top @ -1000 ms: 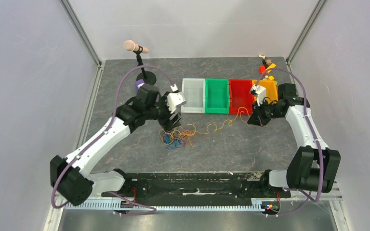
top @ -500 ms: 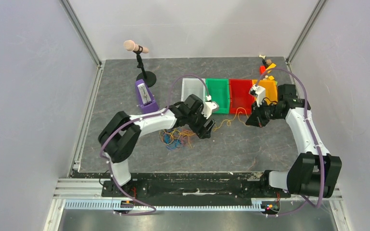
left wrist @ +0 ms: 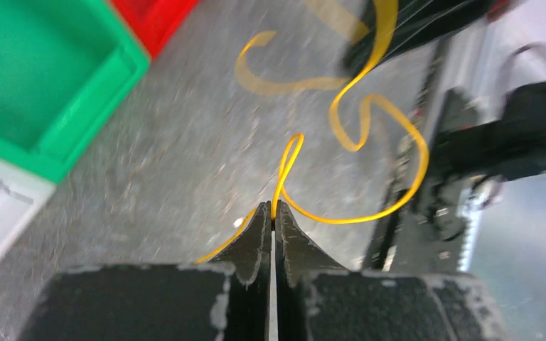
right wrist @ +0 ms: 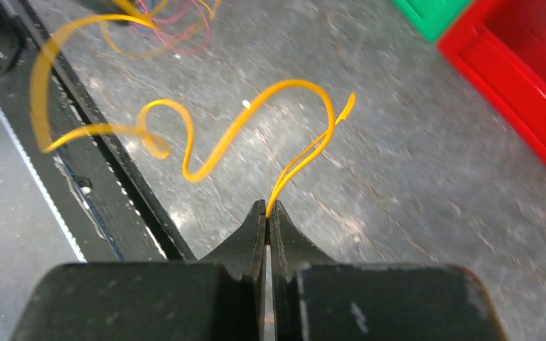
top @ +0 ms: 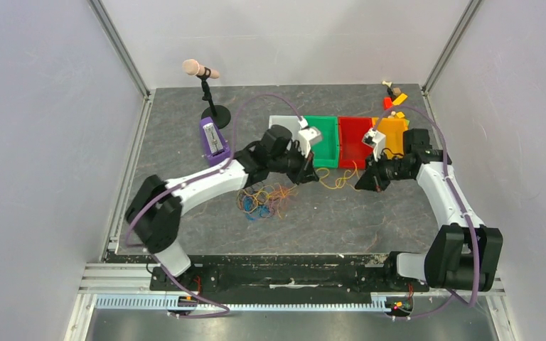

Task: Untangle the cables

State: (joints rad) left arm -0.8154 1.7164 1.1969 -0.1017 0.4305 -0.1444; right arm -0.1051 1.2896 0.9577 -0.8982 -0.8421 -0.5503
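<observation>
A loose clump of cables (top: 261, 200) in orange, red and blue lies on the grey mat, just left of centre. One yellow cable (top: 338, 179) curls out of it to the right. My left gripper (top: 313, 177) is shut on that yellow cable (left wrist: 335, 222), pinched at the fingertips (left wrist: 275, 213). My right gripper (top: 360, 187) is shut on the same yellow cable (right wrist: 291, 84) farther along, with the strand rising from between its tips (right wrist: 267, 212). Between the two grippers the cable hangs in slack loops. In the right wrist view, part of the clump (right wrist: 178, 28) shows at the top.
A row of bins stands behind the grippers: white (top: 279, 122), green (top: 325, 141), red (top: 354, 138) and orange (top: 396, 130). A microphone stand (top: 206, 89) and a purple block (top: 213, 140) are at the back left. Small toys (top: 393, 91) sit in the back right corner.
My left arm swung right from above the clump to the yellow cable and shut on it. The right gripper shifted slightly left, and the cable between the grippers went slack.
</observation>
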